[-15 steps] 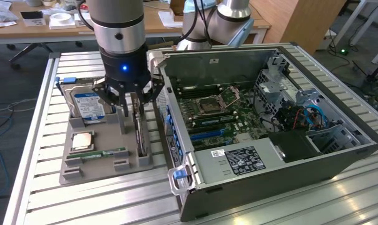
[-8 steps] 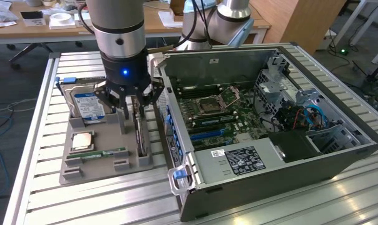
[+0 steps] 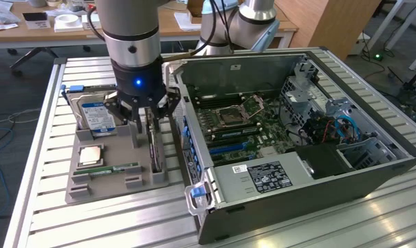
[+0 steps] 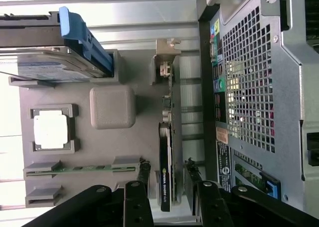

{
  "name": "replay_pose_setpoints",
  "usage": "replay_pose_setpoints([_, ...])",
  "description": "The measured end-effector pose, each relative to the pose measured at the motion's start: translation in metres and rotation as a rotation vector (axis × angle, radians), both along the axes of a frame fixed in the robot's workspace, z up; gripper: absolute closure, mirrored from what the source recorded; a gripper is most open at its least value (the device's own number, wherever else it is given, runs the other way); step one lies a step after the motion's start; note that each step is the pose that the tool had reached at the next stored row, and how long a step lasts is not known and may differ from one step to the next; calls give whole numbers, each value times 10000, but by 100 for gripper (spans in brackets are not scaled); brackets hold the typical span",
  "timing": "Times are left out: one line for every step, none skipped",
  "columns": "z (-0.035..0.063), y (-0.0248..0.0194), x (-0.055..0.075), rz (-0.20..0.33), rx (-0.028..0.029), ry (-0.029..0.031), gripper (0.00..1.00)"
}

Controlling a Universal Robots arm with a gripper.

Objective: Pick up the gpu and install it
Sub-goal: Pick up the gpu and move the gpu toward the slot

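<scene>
The gpu [image 3: 155, 151] stands on its long edge in a slot of the grey holder tray [image 3: 91, 181], on the side nearest the computer case. In the wrist view the gpu [image 4: 166, 140] appears edge-on, black with a green label, its silver bracket at the far end. My gripper [image 3: 150, 122] hangs straight down over it, open. The gripper [image 4: 167, 176] has one finger on each side of the card, with a small gap on both sides. The open computer case [image 3: 373, 170] with its motherboard [image 3: 242, 124] lies at the exterior view's right of the tray.
The tray also holds a hard drive [image 3: 98, 116] with a blue-white label, a square processor [image 3: 91, 154] and a green memory stick [image 3: 115, 168]. The case's rear wall [image 4: 249, 87] stands close beside the card. Everything rests on a slatted metal table [image 3: 43, 155].
</scene>
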State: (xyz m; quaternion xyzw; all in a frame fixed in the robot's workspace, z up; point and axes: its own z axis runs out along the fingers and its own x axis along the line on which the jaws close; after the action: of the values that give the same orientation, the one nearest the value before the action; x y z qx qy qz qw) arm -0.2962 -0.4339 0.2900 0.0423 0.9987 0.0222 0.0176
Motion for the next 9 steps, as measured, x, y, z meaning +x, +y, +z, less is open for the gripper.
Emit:
replay_pose_setpoints([-16, 0, 1, 1, 0, 1, 58])
replay_pose_setpoints([-31, 0, 1, 1, 0, 0, 58])
replay_pose_setpoints([-48, 0, 1, 1, 1, -1, 58])
replay_pose_setpoints([-64, 0, 1, 1, 0, 0, 58])
replay_pose_setpoints([-80, 0, 1, 1, 0, 0, 58])
replay_pose_setpoints([-96, 0, 1, 1, 0, 1, 58])
replay_pose_setpoints([-110, 0, 1, 1, 0, 0, 58])
replay_pose_setpoints([-116, 0, 2, 1, 0, 0, 58])
replay_pose_setpoints([-118, -1, 5, 1, -1, 1, 58])
